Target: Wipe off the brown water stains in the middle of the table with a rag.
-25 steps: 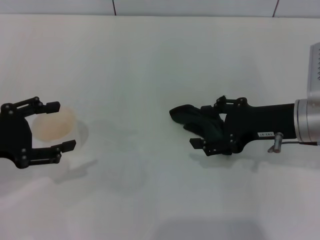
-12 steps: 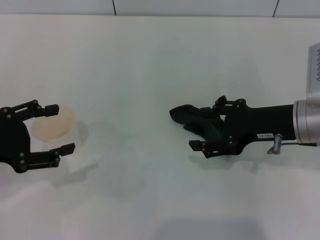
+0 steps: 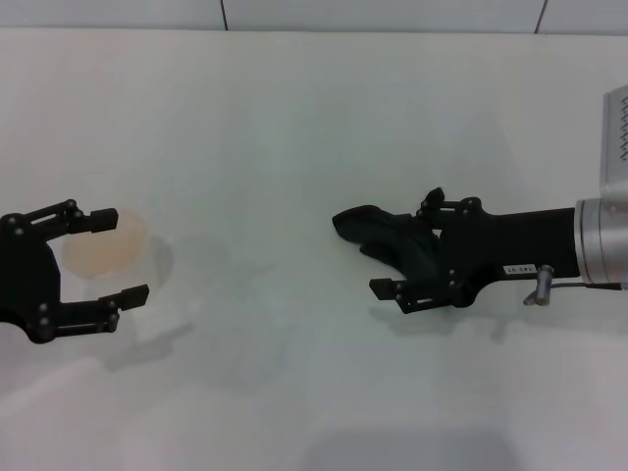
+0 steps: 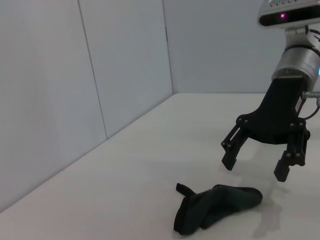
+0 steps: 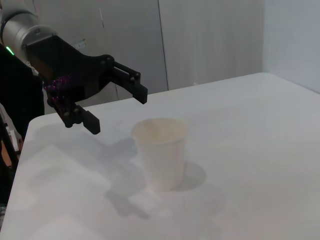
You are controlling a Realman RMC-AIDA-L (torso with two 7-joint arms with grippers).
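Note:
The black rag (image 3: 365, 226) lies crumpled on the white table (image 3: 294, 128), right of the middle. It also shows in the left wrist view (image 4: 220, 204). My right gripper (image 3: 397, 250) is open and empty. In the left wrist view it (image 4: 256, 167) hovers just above the rag, its fingers apart and not touching it. My left gripper (image 3: 118, 256) is open at the table's left, its fingers raised above and behind a pale plastic cup (image 3: 98, 245). No brown stain shows in any view.
In the right wrist view the cup (image 5: 161, 150) stands upright with the left gripper (image 5: 117, 110) raised behind it. A grey wall with seams runs along the table's far edge (image 3: 294, 29).
My left gripper has drifted slightly toward the near edge, still open above the cup. The right gripper and the rag have hardly moved.

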